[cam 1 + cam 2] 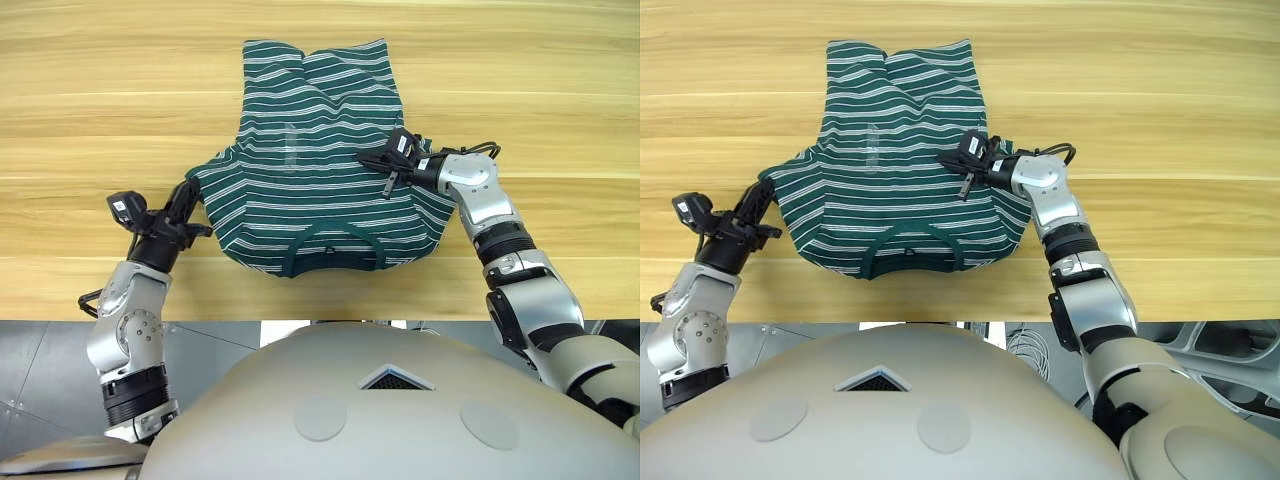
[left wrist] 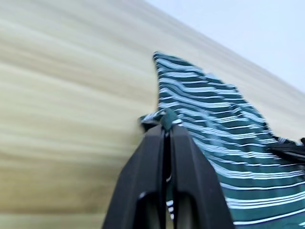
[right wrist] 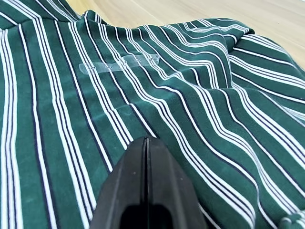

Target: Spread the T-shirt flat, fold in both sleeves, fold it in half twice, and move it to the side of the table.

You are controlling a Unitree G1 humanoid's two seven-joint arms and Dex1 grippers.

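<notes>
In the left eye view the table [image 1: 90, 90] runs across the whole upper part of the frame, and its near edge crosses the lower middle. We see broad wood to the left of the T-shirt [image 1: 310, 150] and equally broad wood to its right. A narrower band of wood lies above it, toward the top of the frame. Below it, only a slim strip of wood separates the collar [image 1: 335, 245] from the near table edge.

The T-shirt, green with white stripes, lies in the centre of the frame. Its long axis runs from top to bottom, with the hem [image 1: 315, 48] toward the top and the collar toward the bottom. The upper part is narrower and rumpled, and the lower part spreads wider. A clear strip [image 3: 119, 64] sits on the cloth near the middle.

The left gripper [image 2: 167, 130] is at the shirt's left edge, in the left middle of the frame, and its jaws are pinching a small fold of the striped cloth. The right gripper [image 3: 146, 141] is over the shirt's right half. Its jaws are pressed together, and we cannot tell whether any cloth is caught between them.
</notes>
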